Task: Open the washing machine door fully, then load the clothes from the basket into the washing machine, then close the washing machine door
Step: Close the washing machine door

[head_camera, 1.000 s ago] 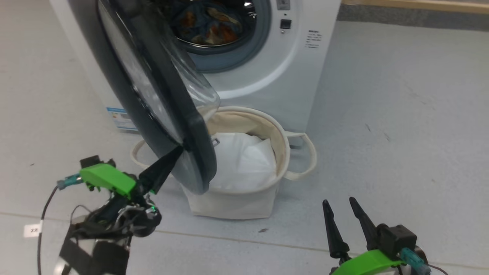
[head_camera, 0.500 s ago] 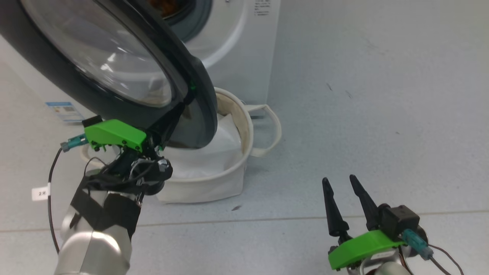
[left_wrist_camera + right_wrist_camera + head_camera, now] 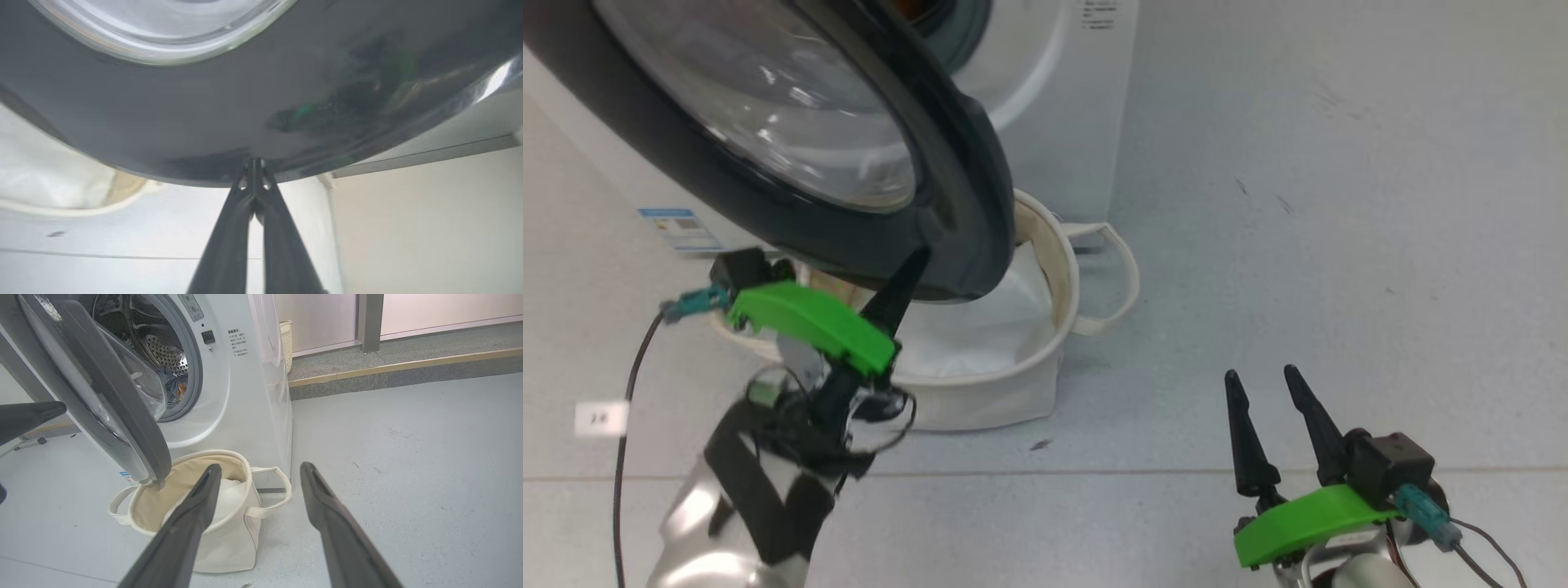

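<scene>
Nearest, right gripper (image 3: 1262, 374) hung low over bare grey floor (image 3: 1339, 245), its two fingers spread wide with nothing between them; wrist partly cut off by the bottom edge of the head view. Left gripper (image 3: 920, 256) was clenched, fingers pressed together into one dark spike, tips touching the lower rim of the washing machine door (image 3: 964, 188); the left wrist view showed the same tips (image 3: 254, 161) meeting the glossy black rim (image 3: 245, 102), with nothing grasped. Door stood part-open, swung out over the basket (image 3: 980, 408), hiding the basket's left side and near handle; door's top was cut off by the frame. Basket sat on the floor just in front of the washing machine (image 3: 1062, 106), white liner (image 3: 980, 335) visible inside, its depth hard to judge. From the right wrist view the clothes (image 3: 173, 381) showed as a blue and orange patch in the drum, glimpsed past the door edge, detail too small to read. Open floor lay to the right of machine and basket, running back to a raised step (image 3: 388, 367).
</scene>
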You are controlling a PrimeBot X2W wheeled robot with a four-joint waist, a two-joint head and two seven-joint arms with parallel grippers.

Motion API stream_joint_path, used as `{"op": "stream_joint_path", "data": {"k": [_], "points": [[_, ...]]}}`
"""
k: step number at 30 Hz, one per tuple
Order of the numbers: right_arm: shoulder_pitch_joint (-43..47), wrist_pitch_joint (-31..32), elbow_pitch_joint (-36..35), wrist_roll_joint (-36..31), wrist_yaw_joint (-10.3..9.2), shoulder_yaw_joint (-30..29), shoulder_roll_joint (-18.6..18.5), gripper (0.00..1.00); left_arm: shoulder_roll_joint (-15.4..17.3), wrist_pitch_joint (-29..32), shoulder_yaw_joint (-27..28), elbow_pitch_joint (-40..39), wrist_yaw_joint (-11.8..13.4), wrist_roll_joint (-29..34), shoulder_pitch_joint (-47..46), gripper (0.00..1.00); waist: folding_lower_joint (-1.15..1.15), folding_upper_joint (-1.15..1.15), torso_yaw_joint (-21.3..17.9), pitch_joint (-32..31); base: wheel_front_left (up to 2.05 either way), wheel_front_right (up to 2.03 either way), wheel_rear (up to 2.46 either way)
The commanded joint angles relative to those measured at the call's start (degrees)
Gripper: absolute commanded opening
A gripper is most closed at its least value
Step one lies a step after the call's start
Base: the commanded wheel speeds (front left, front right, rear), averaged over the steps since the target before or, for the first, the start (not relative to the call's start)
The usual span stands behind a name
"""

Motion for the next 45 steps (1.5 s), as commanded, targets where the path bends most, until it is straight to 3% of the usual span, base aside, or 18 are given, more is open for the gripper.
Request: {"op": "stream_joint_path", "data": {"k": [1,4,8,13,16,19,25,26,33,45], "points": [[-0.9,-0.3,-1.7,0.1,0.05,1.2,-0.1,1.00,2.9,-2.5,0.4,-2.2,-0.4,2.8,0.0,0.00,0.00,0.00,1.4,-1.3,0.00,0.00,0.00],[-0.3,-0.3,-1.5,0.0,0.05,1.4,-0.1,1.00,3.0,-9.2,-1.6,-4.9,-0.4,4.7,3.3,0.00,0.00,0.00,3.4,-3.2,0.00,0.00,0.00],[0.5,-0.3,-1.4,-0.4,0.05,1.5,-0.1,1.00,6.4,-20.2,-7.0,-5.8,-0.4,14.7,7.2,0.00,0.00,0.00,6.1,-5.6,0.00,0.00,0.00],[1.6,-0.3,-1.2,-0.7,0.05,1.4,-0.1,1.00,7.3,-29.2,-8.5,-4.6,-0.2,20.0,11.1,0.00,0.00,0.00,9.3,-7.6,0.00,0.00,0.00],[2.2,-0.3,-1.2,-0.7,0.05,1.3,-0.1,1.00,8.1,-31.3,-8.4,-4.8,2.6,27.5,12.9,0.00,0.00,0.00,11.0,-8.4,0.00,0.00,0.00],[2.5,-0.3,-1.4,-0.7,0.05,1.2,-0.1,1.00,7.3,-31.5,-3.9,-10.3,5.7,37.6,15.6,0.00,0.00,0.00,12.4,-8.8,0.00,0.00,0.00],[2.9,-0.3,-1.6,0.1,0.05,2.5,-0.1,1.00,3.5,-31.5,2.7,-17.9,8.0,54.6,24.2,0.00,0.00,0.00,13.5,-9.8,0.00,0.00,0.00],[2.9,-0.3,-1.5,0.3,0.05,2.9,-0.1,1.00,2.3,-31.5,3.9,-18.7,7.8,58.4,26.0,1.00,0.00,0.00,13.6,-9.9,0.00,0.00,0.00],[3.1,-0.3,-1.3,-0.2,0.05,3.2,-0.1,1.00,0.7,-31.5,4.9,-19.5,6.9,68.4,28.9,1.00,0.00,0.00,13.8,-10.2,0.00,0.00,0.00],[3.5,-0.3,-1.6,-0.7,0.05,2.9,-0.1,1.00,-1.9,-31.5,7.6,-19.6,1.6,68.4,30.6,1.00,0.00,0.00,13.9,-10.0,0.00,0.00,0.00]]}}
